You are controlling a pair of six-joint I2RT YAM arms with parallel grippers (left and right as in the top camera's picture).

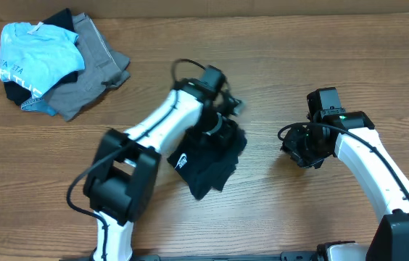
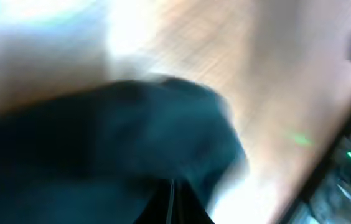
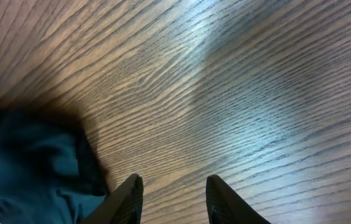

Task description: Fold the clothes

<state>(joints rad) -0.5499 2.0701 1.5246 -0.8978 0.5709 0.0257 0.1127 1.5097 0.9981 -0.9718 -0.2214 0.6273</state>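
Black cloth fills the lower left of the left wrist view, a dark smear with the closed fingertips showing at the bottom edge. The left gripper (image 1: 219,129) is buried in the top of the black T-shirt (image 1: 208,163), and it is clamped on the fabric.

The right gripper (image 3: 174,196) is easier. Its fingers are parted with nothing between them, poised over bare wood just beside the T-shirt's edge and touching neither.

The T-shirt sits mid-table (image 1: 299,72) in a crumpled bunch, its white logo (image 1: 181,161) peeking out at one side. We see no flat panel, no straight edge and no sleeve laid out.

So the fold has hardly begun, by our reckoning. The garment wants spreading and smoothing first, then the folds themselves.

Well apart from the T-shirt, at the far corner, a light-blue shirt (image 1: 34,54) lies heaped on a grey garment (image 1: 96,65).
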